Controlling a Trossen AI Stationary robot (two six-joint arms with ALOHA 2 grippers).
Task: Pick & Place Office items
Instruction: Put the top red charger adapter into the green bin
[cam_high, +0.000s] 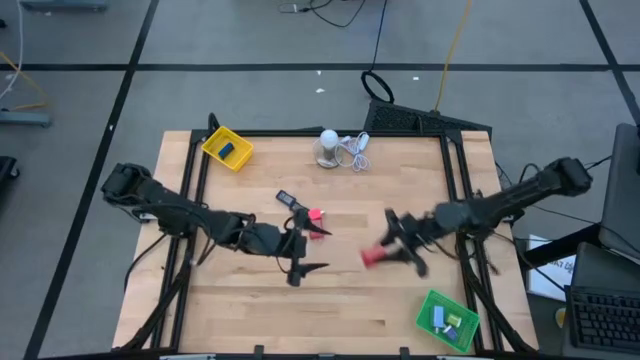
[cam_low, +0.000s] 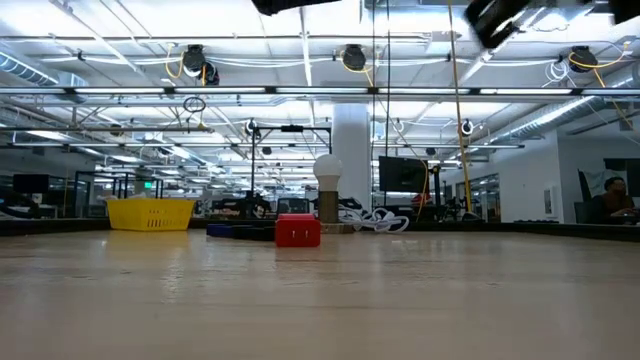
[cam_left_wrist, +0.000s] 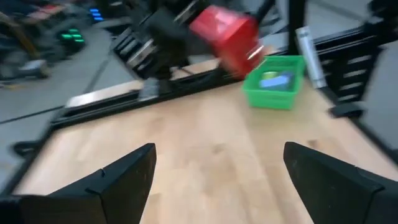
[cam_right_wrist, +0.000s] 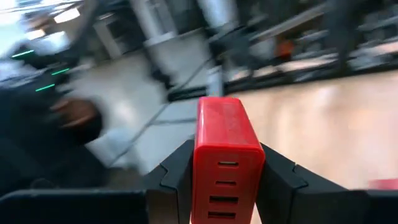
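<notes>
A: What is the right gripper (cam_high: 385, 256) doing?

B: Clamping a red block (cam_right_wrist: 227, 158) between its fingers, lifted off the table; the block's long axis is running straight out from the jaws, slotted face toward the wrist.

A: And the green tray (cam_high: 447, 319)?

B: Lying near, toward the table's front-right corner; the right arm is nearer; the left gripper (cam_high: 300, 267) is hanging spread and empty, well away from that tray.

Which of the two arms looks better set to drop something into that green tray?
The right. Its gripper is shut on a red block and is nearer the green tray. The left gripper is open, empty and farther away.
</notes>
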